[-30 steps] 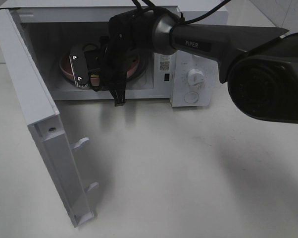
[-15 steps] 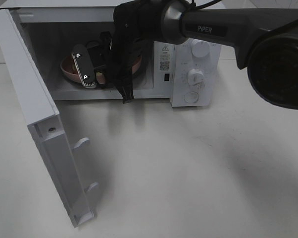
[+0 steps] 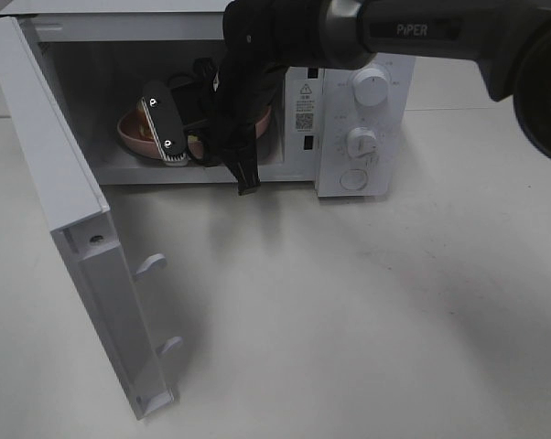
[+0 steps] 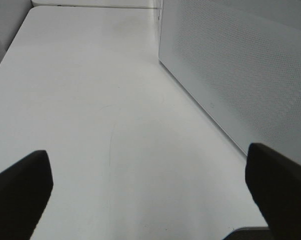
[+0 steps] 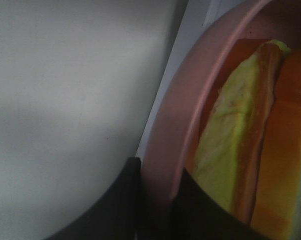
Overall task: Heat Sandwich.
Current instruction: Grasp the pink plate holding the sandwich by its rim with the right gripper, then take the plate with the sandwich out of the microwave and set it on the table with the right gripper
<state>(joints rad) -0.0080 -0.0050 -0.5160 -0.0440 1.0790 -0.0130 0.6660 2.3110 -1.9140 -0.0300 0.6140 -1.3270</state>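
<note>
The sandwich (image 5: 250,140), with orange-brown meat and a pale yellow-green filling, lies on a round pink plate (image 5: 190,115) inside the open microwave (image 3: 362,110). My right gripper (image 5: 158,200) is shut on the plate's rim, one finger on each side of it. From the exterior high view the right gripper (image 3: 186,151) reaches into the cavity over the pink plate (image 3: 134,135) and hides the sandwich. My left gripper (image 4: 150,200) stands open over bare table beside the microwave's outer wall (image 4: 240,75), holding nothing.
The microwave door (image 3: 65,229) swings out wide to the left, toward the table's front. Two knobs (image 3: 362,142) sit on the control panel at the right. White table (image 3: 349,320) stretches in front of the oven.
The right arm has shifted to the right, taking the plate a little rightward inside the cavity. The left gripper stays as it was.
</note>
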